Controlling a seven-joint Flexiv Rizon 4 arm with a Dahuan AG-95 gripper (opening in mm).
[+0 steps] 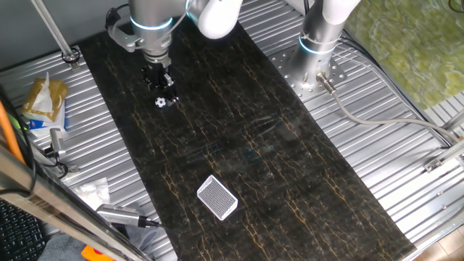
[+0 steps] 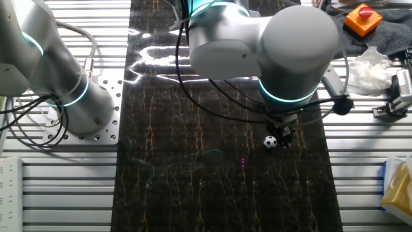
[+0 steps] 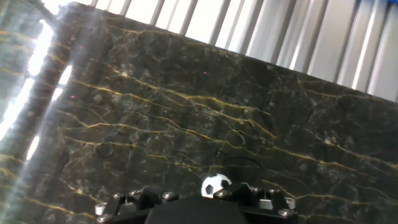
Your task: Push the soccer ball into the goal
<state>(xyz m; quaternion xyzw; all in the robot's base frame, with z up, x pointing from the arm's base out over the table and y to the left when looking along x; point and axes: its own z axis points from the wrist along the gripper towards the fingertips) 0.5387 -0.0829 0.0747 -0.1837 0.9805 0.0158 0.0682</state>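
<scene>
The soccer ball [image 1: 160, 102], tiny and white with black patches, lies on the dark marble-patterned mat [image 1: 246, 138] near its far left end. My gripper [image 1: 167, 93] stands right over and behind it, fingers wide open and holding nothing. From the other side the soccer ball [image 2: 270, 142] sits just left of my gripper [image 2: 284, 135]. In the hand view the soccer ball [image 3: 216, 185] shows just past the black gripper body [image 3: 199, 208]. The goal [image 1: 217, 196], a small white-framed box with grey mesh, rests far down the mat towards the near end; only one fixed view shows it.
A second arm's base [image 1: 319, 45] stands on the ribbed metal table at the mat's far right edge. A yellow and blue packet [image 1: 45, 101] and crumpled white paper [image 1: 93, 192] lie left of the mat. An orange box with a red button [image 2: 362, 18] sits left of the mat, towards the near end.
</scene>
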